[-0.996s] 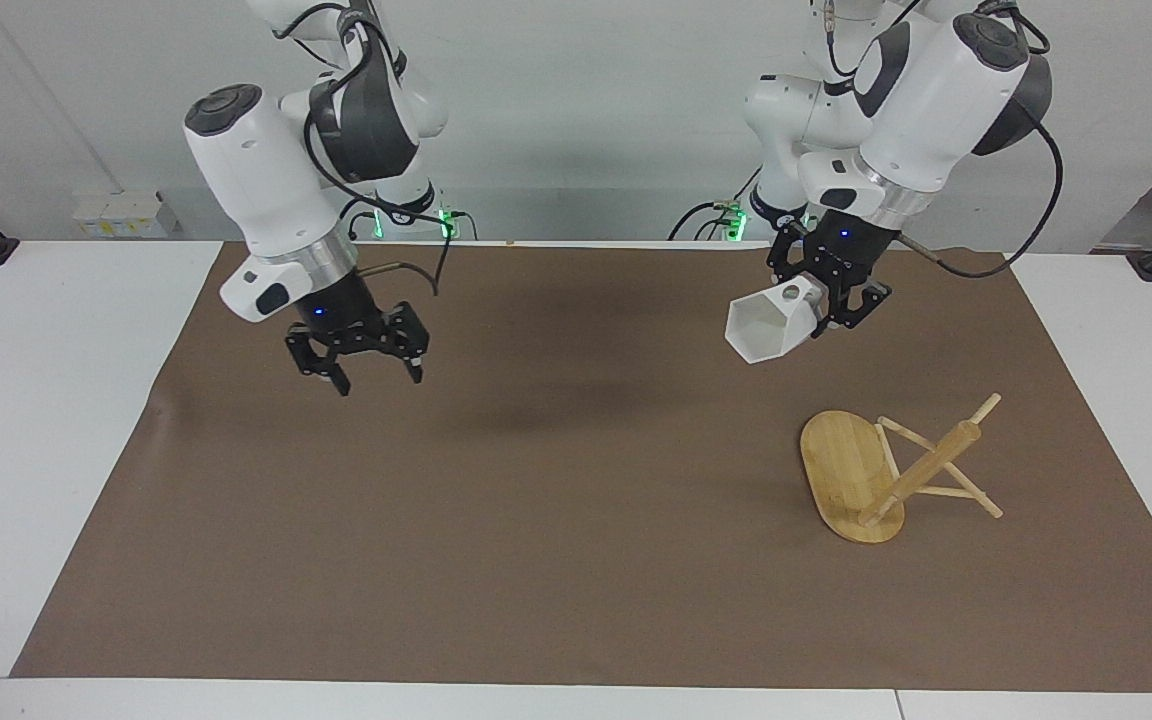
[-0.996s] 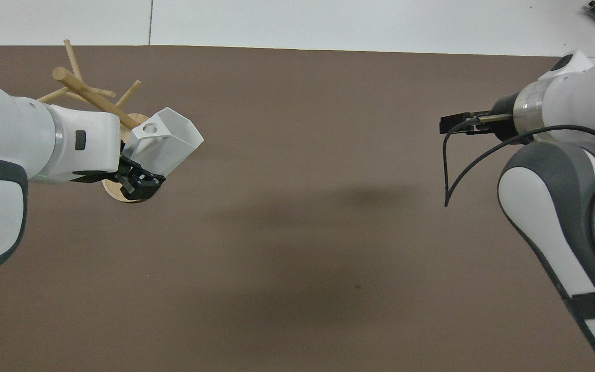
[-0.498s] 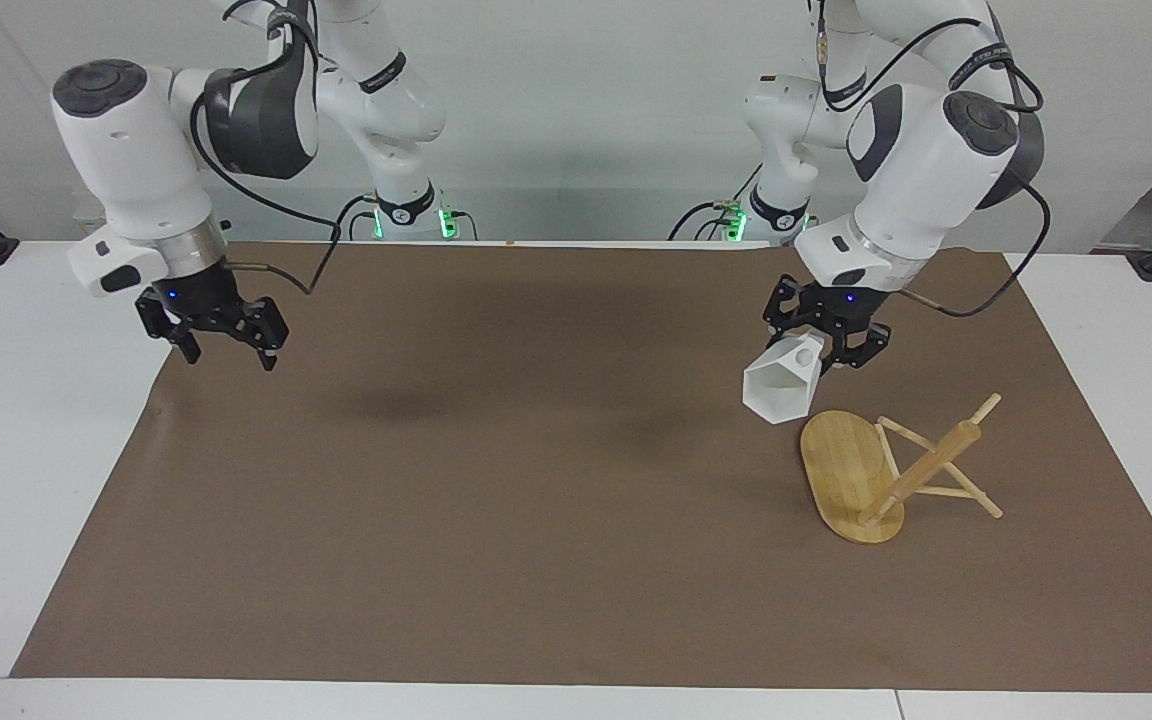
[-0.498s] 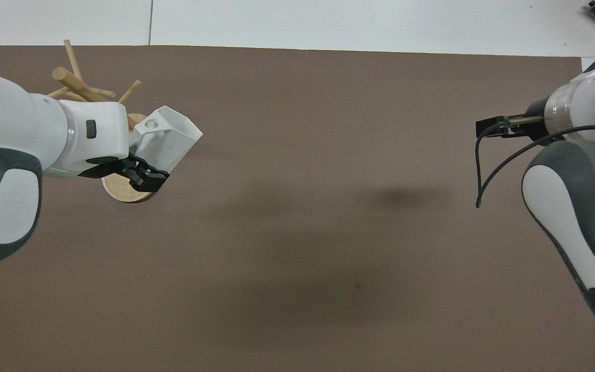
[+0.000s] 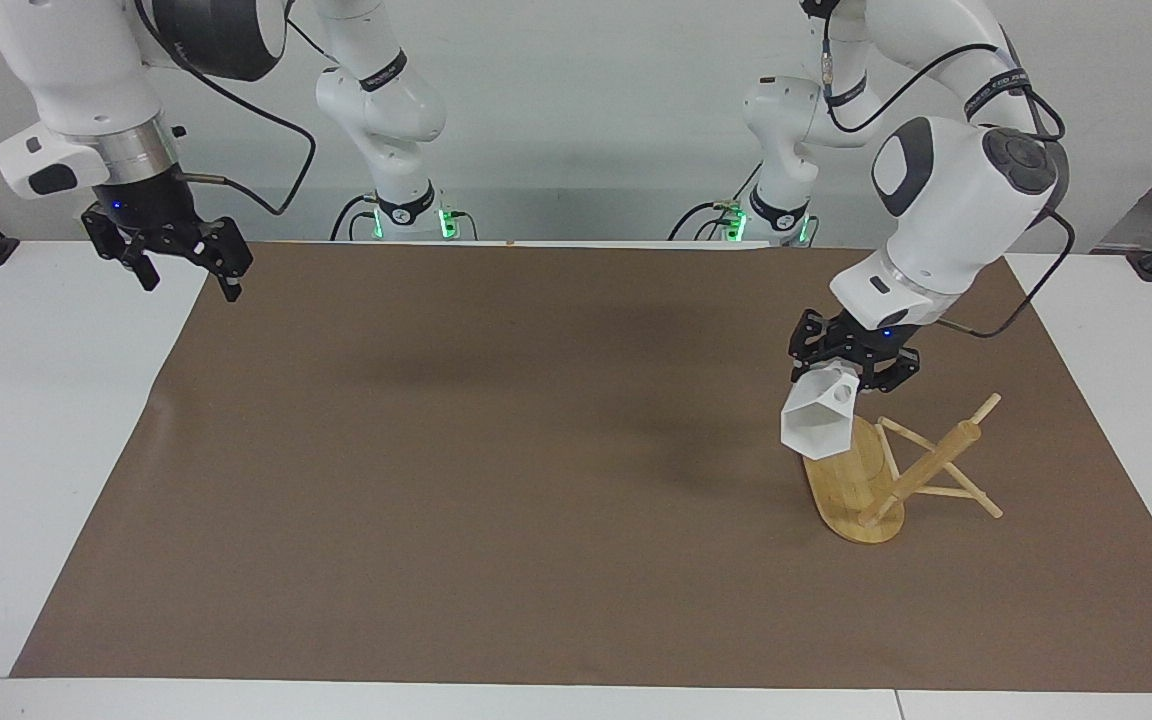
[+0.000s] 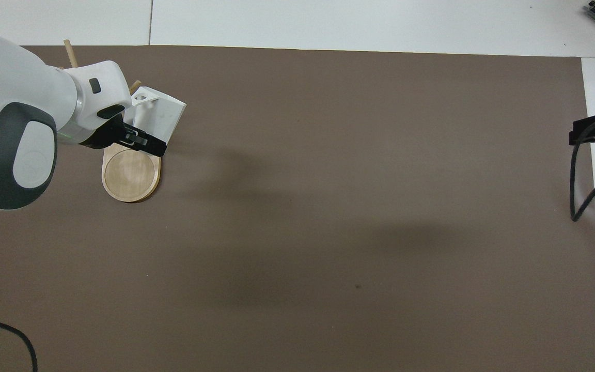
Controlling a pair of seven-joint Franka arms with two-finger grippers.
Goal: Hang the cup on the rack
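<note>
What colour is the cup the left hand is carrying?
Plain matte white, no pattern. The cup shows best in the facing view, held by the left hand over the bamboo rack.

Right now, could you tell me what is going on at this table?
The left gripper holds the white cup in the air over the base of the bamboo rack, at the left arm's end of the table. The cup is not yet on a peg. The right gripper waits, open, over the table's other end.

Even, bright light is falling from above; soft, blurred shadows are lying on the brown mat [image 5: 536, 450] toward its middle; both views are staying sharp, with no glare showing on the mat.
</note>
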